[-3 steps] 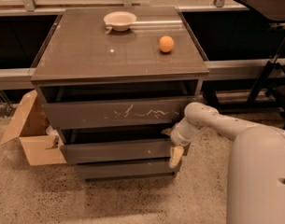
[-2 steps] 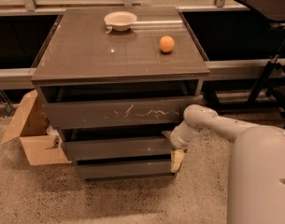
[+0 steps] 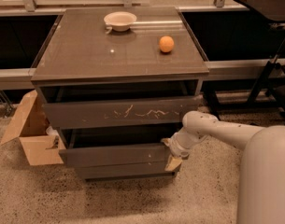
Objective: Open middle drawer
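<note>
The middle drawer [image 3: 114, 155] is a wide dark grey-brown front with a tiny white speck, second from the top of the cabinet. It stands pulled out a little, with a dark gap above it. My gripper [image 3: 172, 157] is at the drawer front's right end, with one pale fingertip [image 3: 173, 163] showing against the right corner. The white arm reaches in from the lower right. The top drawer [image 3: 118, 112], with pale scratch marks, also stands slightly out. The bottom drawer front [image 3: 125, 171] sits below, set further back.
On the cabinet top [image 3: 86, 55] are a white bowl [image 3: 120, 20] and an orange [image 3: 166, 44]. An open cardboard box [image 3: 32, 134] stands on the floor left of the cabinet. A dark table leg frame [image 3: 268, 78] is at the right. Speckled floor lies in front.
The gripper and middle drawer have moved toward the camera; the fingertip stays at the drawer's right corner.
</note>
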### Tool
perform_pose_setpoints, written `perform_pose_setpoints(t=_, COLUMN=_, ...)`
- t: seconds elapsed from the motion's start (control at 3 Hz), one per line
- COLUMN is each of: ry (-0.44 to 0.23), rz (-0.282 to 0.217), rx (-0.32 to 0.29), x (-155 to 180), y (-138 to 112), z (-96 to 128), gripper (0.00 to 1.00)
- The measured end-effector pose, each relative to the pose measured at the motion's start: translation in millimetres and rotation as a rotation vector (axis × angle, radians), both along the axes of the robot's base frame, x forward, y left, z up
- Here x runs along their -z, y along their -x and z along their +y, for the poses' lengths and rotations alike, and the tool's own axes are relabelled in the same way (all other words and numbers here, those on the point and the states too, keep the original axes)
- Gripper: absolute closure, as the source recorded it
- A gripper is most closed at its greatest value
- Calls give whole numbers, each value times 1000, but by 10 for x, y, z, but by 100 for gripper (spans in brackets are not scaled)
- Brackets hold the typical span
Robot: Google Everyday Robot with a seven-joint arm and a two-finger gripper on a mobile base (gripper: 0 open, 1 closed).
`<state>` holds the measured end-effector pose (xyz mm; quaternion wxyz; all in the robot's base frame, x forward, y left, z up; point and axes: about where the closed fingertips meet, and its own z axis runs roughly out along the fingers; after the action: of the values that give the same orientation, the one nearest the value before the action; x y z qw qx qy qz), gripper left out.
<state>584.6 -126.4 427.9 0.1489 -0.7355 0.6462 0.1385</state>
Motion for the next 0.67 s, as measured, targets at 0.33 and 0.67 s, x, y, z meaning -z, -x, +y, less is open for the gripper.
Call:
perform_pose_setpoints(t=0.33, ry=-11, rz=8, rx=-12, x=-63, y=190, z=68, gripper=65)
perform_pose_setpoints(t=0.67, ry=-23, rz=12, rx=-20, x=-115, y=337, z=119, gripper=89)
